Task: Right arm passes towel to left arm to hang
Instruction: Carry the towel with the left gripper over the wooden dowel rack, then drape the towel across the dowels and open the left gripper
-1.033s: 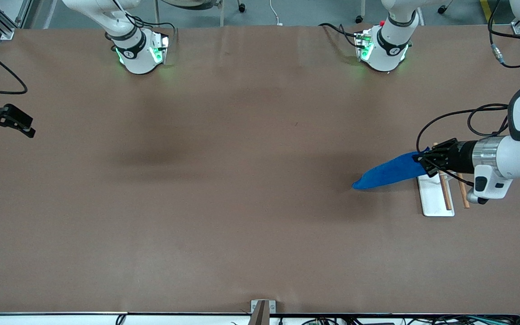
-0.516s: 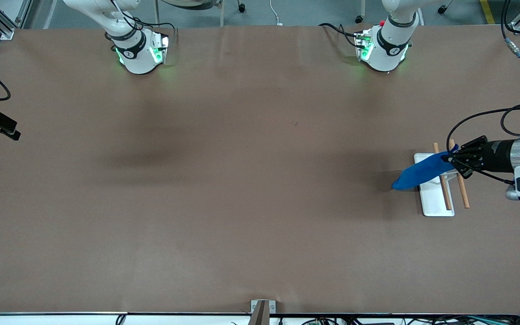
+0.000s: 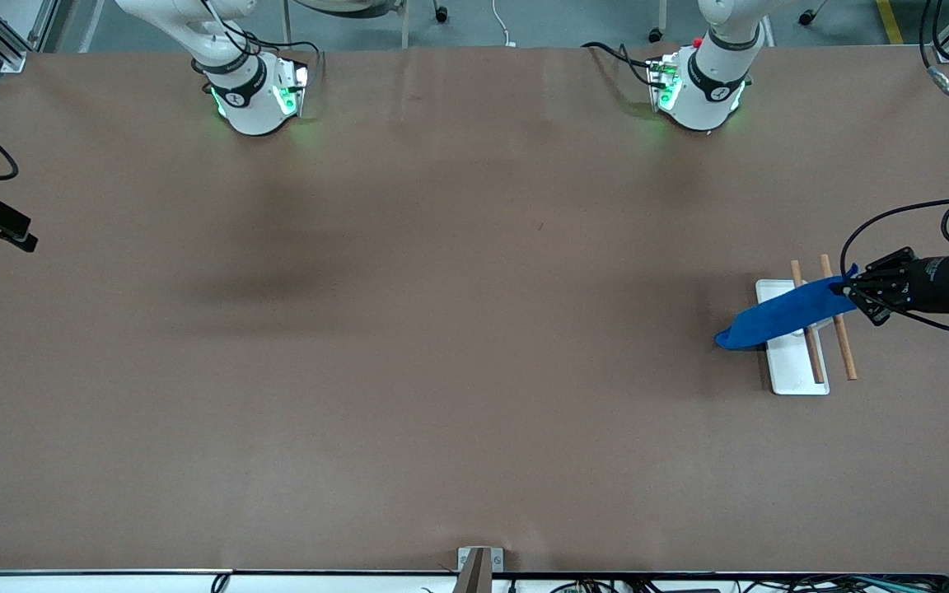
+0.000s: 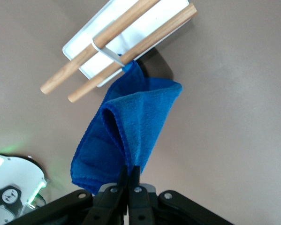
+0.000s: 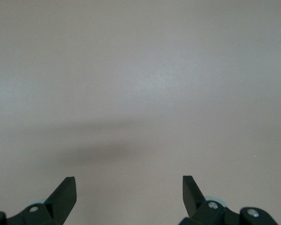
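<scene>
My left gripper (image 3: 853, 292) is shut on one end of the bright blue towel (image 3: 779, 317) and holds it up over the rack at the left arm's end of the table. The rack is a white base (image 3: 792, 371) with two wooden rods (image 3: 842, 350). The towel slants across over both rods. In the left wrist view the towel (image 4: 126, 126) hangs folded from my left gripper (image 4: 130, 171), and its low corner reaches the nearer rod (image 4: 145, 44). My right gripper (image 3: 25, 239) is open and empty at the right arm's end of the table. It also shows in the right wrist view (image 5: 129, 187).
The brown table (image 3: 441, 329) carries only the rack. Both arm bases (image 3: 256, 95) stand along the edge farthest from the front camera. A small metal bracket (image 3: 479, 564) sits at the table's edge nearest the front camera.
My left gripper has carried the towel toward the left arm's end of the table, so the towel now spans the rack's rods. My right gripper drew back to the table's edge, then stayed.
</scene>
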Tool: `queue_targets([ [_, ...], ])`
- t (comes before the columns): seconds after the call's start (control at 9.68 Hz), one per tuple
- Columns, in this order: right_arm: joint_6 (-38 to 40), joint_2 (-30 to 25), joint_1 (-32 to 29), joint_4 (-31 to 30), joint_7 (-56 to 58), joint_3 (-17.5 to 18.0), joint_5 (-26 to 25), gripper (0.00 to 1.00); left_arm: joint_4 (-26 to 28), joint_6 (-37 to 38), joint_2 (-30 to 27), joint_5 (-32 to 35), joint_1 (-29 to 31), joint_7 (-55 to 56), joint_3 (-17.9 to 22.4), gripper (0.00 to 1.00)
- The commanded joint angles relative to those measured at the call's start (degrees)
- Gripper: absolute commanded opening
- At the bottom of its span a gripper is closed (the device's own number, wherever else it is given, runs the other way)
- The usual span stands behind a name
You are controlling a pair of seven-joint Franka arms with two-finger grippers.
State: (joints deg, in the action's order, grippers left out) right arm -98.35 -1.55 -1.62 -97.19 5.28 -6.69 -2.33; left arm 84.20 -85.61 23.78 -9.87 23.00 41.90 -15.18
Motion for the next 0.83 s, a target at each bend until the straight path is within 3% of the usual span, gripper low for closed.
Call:
queue_targets([
  [0.0, 0.70, 0.32, 0.82, 0.68, 0.44, 0.54, 0.04, 1.00, -1.32, -1.31, 3.01, 3.88, -0.24, -4.26, -0.12, 0.01],
  [0.52, 1.31, 0.23, 1.71, 0.60, -0.18, 0.63, 0.04, 1.00, -4.21, -1.75, 4.42, 13.64, 1.87, -20.33, 0.14, 0.01],
  [0.72, 1.58, 0.23, 1.71, 0.60, -0.18, 0.63, 0.13, 1.00, -5.45, -3.23, 6.18, 15.93, 1.87, -26.74, 2.07, 0.01],
])
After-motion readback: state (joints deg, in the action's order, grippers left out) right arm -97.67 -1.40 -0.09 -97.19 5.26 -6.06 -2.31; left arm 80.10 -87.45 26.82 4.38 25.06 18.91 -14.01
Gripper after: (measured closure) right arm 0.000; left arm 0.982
